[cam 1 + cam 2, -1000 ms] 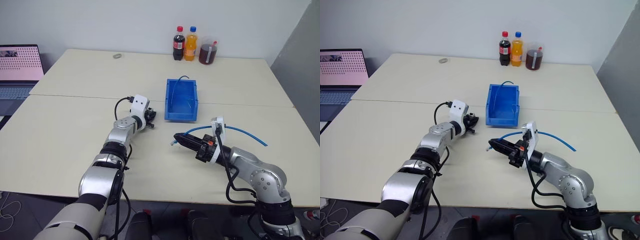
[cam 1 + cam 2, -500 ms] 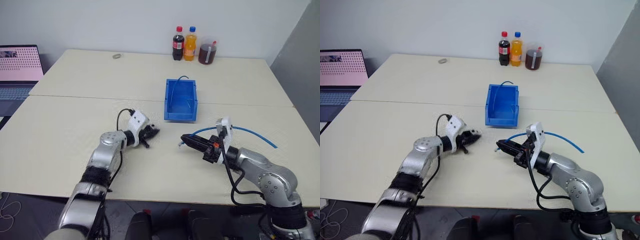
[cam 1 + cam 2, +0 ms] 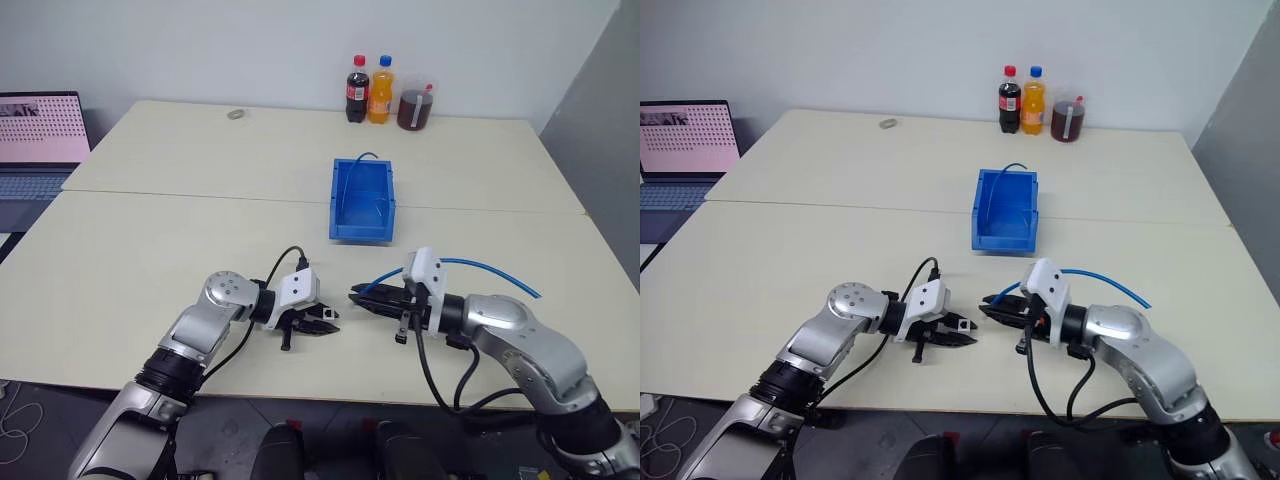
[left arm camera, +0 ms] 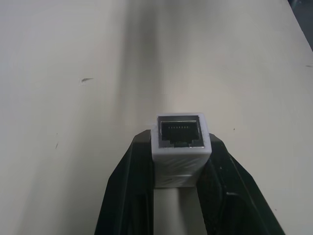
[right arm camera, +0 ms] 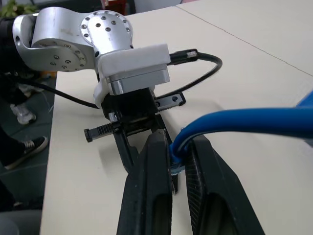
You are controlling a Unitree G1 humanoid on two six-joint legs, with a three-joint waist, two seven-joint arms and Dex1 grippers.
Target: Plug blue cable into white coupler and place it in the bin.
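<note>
Bare tabletop (image 3: 150, 250) between grippers, bin (image 3: 362, 200)

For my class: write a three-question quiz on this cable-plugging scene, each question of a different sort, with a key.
1. True or false: the white coupler lies in the bin.
2. The blue cable is held by: A) the left gripper B) the right gripper C) neither
3. Fill in: the coupler's open socket faces ____ from the left gripper.

Key: 1. False; it is clamped in the left gripper's jaws. 2. B. 3. Up.
</note>
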